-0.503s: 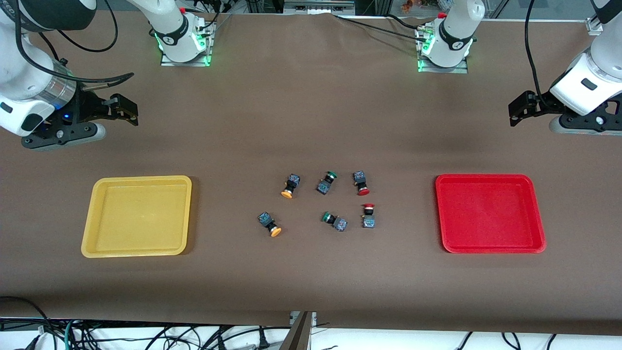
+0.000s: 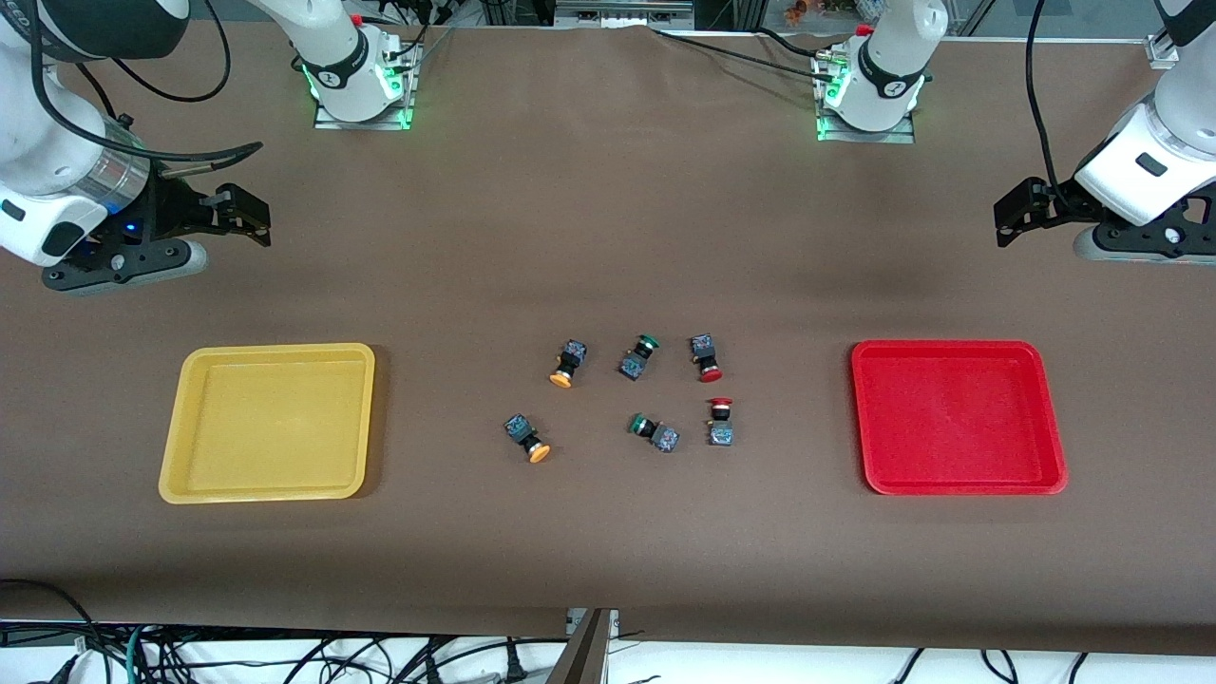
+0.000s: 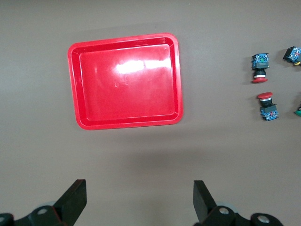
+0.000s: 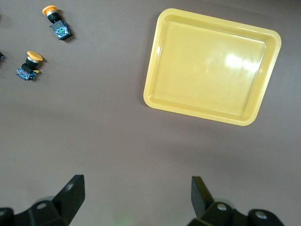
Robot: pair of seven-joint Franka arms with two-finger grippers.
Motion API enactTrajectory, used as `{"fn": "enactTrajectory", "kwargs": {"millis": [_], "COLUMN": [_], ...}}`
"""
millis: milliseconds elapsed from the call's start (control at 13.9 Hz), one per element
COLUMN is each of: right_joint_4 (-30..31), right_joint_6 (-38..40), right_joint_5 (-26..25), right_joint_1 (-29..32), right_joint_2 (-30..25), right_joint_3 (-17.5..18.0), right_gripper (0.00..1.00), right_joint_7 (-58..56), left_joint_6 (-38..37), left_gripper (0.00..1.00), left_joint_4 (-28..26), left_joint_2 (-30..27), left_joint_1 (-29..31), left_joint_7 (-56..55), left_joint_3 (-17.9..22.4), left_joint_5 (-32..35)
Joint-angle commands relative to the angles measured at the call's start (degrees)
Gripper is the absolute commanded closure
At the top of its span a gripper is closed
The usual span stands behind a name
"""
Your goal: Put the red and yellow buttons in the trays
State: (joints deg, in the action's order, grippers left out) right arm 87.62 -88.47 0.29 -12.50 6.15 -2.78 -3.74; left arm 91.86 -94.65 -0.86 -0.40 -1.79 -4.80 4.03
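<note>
Four small, light, rigid red and yellow buttons (image 2: 708,358) lie mid-table between empty trays (image 2: 271,423); grasp across each black body. Left gripper (image 3: 138,200) and right gripper (image 4: 136,195) hover wide open.

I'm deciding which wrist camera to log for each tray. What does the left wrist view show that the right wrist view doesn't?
Only the left wrist view: the red tray, two red-capped buttons, and the open left hand.
Only the right wrist view: the yellow tray, two orange-yellow-capped buttons, and the open right hand.
Both: bare brown table covering; neither tray holds a button.
</note>
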Motion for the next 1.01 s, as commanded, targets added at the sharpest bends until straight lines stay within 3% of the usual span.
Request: {"fn": "enactTrajectory", "kwargs": {"millis": [0,359,718,933], "right_joint_4": [-0.43,-0.35,-0.35,-0.35], "right_joint_6": [0.05,0.05,-2.14,-2.41], "right_joint_5": [-0.38,0.85,2.08,1.91], "right_joint_1": [-0.42,-0.42,-0.68,-3.30], "right_joint_2": [-0.44,-0.53,0.35,1.48], "right_joint_3": [0.06,0.15,0.15,0.15], "right_gripper": [0.00,0.00,0.00,0.00], "right_joint_7": [0.23,0.32,0.23,0.23], "left_joint_6": [-1.25,-1.68,-9.32,-2.43], "left_gripper": [0.00,0.00,0.00,0.00], "left_joint_4": [1.05,1.05,0.70,0.52], "left_joint_2": [0.07,0.60,3.05,8.58], "left_joint_1": [0.22,-0.04,-0.75,-1.62], "left_joint_7": [0.92,1.09,1.70,0.74], "left_joint_3": [-0.12,-0.47,-0.47,-1.52], "left_joint_5": [-0.95,-0.95,-0.86,-0.95]}}
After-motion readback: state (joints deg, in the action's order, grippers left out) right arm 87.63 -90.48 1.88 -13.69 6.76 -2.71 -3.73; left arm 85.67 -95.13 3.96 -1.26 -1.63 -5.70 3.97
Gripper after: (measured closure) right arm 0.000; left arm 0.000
